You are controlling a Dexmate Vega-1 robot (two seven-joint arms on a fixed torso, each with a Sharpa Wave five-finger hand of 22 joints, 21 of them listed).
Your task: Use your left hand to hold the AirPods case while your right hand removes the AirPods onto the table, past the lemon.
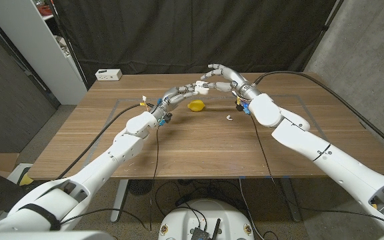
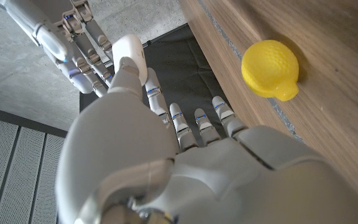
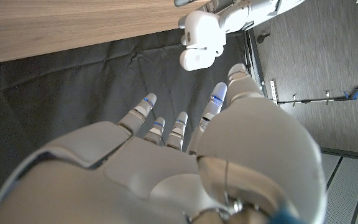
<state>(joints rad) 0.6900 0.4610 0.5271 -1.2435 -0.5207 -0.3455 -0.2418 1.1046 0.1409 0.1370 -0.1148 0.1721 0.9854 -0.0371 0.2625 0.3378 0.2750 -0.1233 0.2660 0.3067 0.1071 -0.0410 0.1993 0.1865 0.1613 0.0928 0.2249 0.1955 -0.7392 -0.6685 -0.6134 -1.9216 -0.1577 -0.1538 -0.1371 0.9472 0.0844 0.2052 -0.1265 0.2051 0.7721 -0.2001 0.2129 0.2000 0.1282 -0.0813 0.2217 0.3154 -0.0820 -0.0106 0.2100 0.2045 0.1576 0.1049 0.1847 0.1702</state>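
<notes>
My left hand [image 1: 179, 93] is raised above the table's far middle and holds the white AirPods case [image 1: 198, 87] at its fingertips. The case [image 3: 198, 42] has its lid open in the right wrist view, and it shows as a white block [image 2: 130, 53] above my right hand. My right hand [image 1: 223, 75] hovers just right of the case with its fingers spread, and I see nothing in it. Its fingers [image 3: 180, 127] reach toward the case without touching it. The yellow lemon [image 1: 196, 105] [image 2: 270, 68] lies on the table beneath the hands. A small white piece [image 1: 230, 117], likely an AirPod, lies right of the lemon.
A white box [image 1: 109, 75] sits at the table's [image 1: 179, 147] far left corner. Black curtains hang behind the table, and a white shelf stands at the left. Cables run along both arms across the wood.
</notes>
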